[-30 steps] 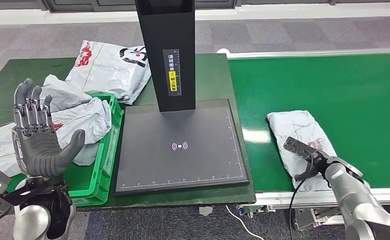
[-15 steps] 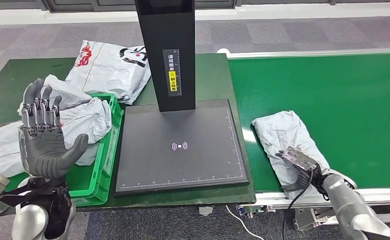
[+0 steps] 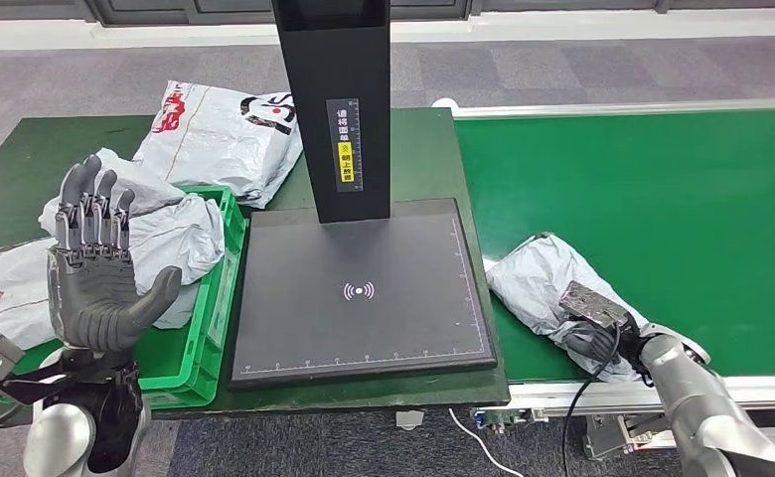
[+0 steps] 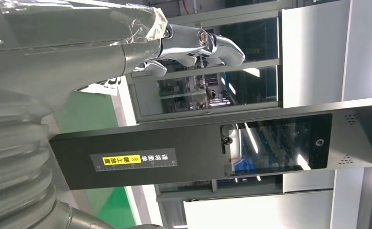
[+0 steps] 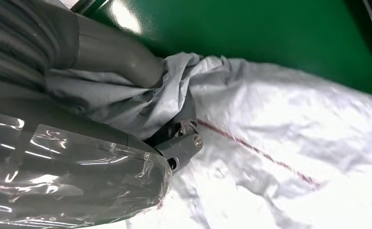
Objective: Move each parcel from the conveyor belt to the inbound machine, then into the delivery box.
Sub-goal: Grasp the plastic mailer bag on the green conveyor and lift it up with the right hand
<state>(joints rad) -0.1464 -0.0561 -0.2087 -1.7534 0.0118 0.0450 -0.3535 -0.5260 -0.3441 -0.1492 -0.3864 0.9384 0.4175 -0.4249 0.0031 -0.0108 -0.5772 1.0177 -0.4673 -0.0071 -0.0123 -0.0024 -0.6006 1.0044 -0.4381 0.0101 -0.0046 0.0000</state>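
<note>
R hand point(image 3: 592, 333) fingers grasping parcel point(image 3: 542, 283) on belt point(image 3: 662, 199); L hand point(image 3: 95, 288) released. Should lift clear, land flat on scanner pad point(image 3: 359, 288).

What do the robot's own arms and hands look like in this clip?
Silver metallic arms. The left hand has a grey palm, thick grey thumb and darker segmented fingers. The right hand is dark grey, with a black cable trailing from the wrist; its wrist view shows clear plastic wrap.
</note>
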